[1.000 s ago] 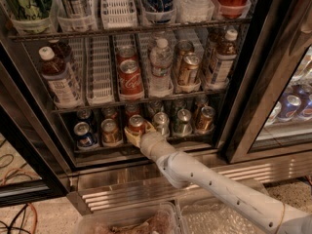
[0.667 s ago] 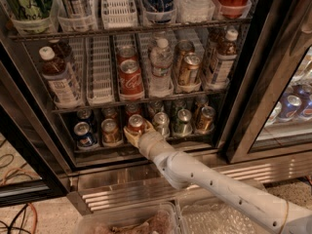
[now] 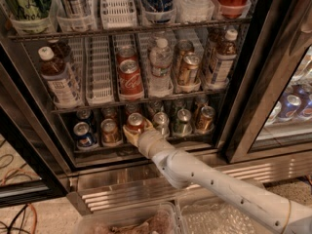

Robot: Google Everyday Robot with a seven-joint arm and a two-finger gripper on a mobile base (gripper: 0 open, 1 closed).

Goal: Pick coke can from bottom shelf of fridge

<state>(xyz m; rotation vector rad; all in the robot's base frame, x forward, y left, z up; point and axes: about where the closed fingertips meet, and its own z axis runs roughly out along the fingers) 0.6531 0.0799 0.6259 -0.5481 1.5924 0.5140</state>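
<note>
Snugly between cans (image 3: 161, 122): gripper (image 3: 133, 130), coke can (image 3: 135, 120).

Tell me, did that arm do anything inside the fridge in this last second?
Nothing visibly changed. The gripper is at the coke can on the bottom shelf, just as it was a second ago, and the neighbouring cans sit where they were.

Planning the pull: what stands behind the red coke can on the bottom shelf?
A second can stands behind the small red coke can; only its top shows, the rest is covered. The beige claw is at the coke can's front.
</note>
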